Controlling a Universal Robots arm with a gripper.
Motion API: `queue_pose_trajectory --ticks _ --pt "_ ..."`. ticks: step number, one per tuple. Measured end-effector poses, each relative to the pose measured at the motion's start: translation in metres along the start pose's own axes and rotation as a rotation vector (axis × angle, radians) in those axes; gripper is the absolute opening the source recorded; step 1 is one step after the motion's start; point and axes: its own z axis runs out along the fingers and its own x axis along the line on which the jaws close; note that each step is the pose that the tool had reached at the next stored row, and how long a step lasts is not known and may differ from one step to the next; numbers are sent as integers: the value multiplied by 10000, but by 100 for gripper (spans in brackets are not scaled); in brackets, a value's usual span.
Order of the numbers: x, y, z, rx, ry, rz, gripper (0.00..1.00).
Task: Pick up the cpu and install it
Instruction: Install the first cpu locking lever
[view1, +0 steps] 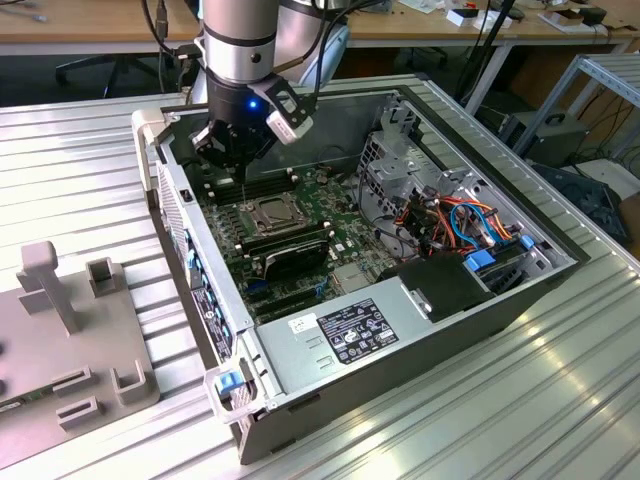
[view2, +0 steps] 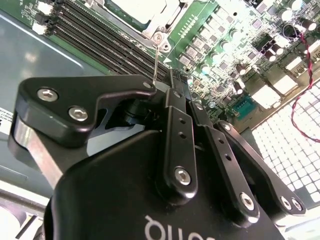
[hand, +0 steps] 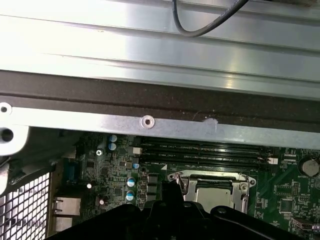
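Note:
The cpu lies flat in the motherboard's socket, its silver-grey top showing inside the metal frame. It also shows in both wrist views. My gripper hangs just behind the socket, over the black memory slots. Its black fingers are drawn together. A thin wire lever rises from the socket's corner straight up into the fingertips. In the first wrist view the gripper sits right beside the socket frame.
The open computer case lies on a ribbed metal table. A power supply fills its near end, and drive cages with orange and blue cables fill the exterior view's right. The case wall runs close behind the gripper. A grey fixture stands at the exterior view's left.

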Motion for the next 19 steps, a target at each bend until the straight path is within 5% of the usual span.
queue_pose_trajectory --ticks 10,14,19 --pt "-67 -6 21 2 -3 53 11" --pt "-162 -14 38 4 -4 88 11" --pt "-359 -32 75 5 -4 104 11"
